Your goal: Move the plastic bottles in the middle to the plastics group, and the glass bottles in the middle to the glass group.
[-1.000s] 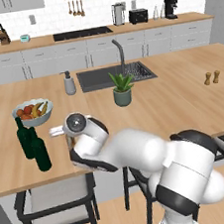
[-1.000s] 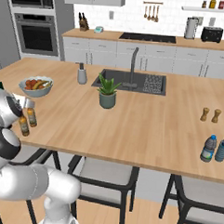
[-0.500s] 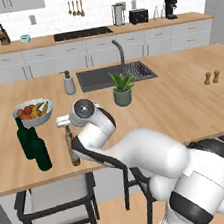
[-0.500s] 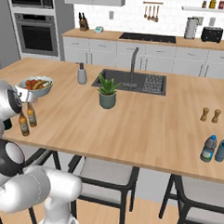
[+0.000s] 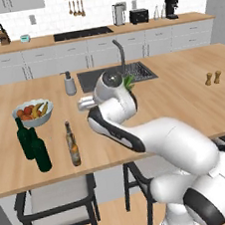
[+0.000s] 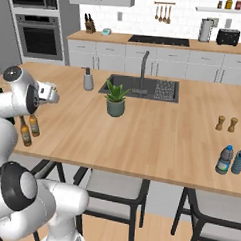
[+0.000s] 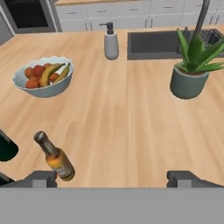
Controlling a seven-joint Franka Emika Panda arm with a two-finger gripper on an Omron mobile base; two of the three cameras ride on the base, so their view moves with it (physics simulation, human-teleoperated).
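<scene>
Two tall dark green wine bottles (image 5: pixel 39 153) (image 5: pixel 23 139) stand at the counter's left end, forming the glass group with an amber beer bottle (image 5: pixel 72 146) just to their right. The right base view shows two amber beer bottles (image 6: pixel 24 132) (image 6: pixel 34 125) side by side there. My gripper (image 5: pixel 85 103) (image 6: pixel 50 94) hovers open and empty above the counter, up and to the right of the beer bottle. In the hand view the beer bottle (image 7: pixel 55 158) stands by my left fingertip (image 7: pixel 41 178), apart from it, and a green bottle (image 7: pixel 6 147) shows at the left edge. Two blue plastic bottles (image 6: pixel 224 159) stand far right.
A fruit bowl (image 5: pixel 33 113) (image 7: pixel 43 77) sits behind the glass bottles. A grey soap dispenser (image 5: pixel 69 84) (image 7: pixel 111 42), the sink (image 6: pixel 144 88) and a potted plant (image 6: pixel 116 99) (image 7: pixel 190 68) lie mid-counter. Salt and pepper shakers (image 5: pixel 213 77) stand to the right. Stools line the near edge.
My open gripper has risen and swung right, away from the amber beer bottle, which stays standing beside the green bottles.
</scene>
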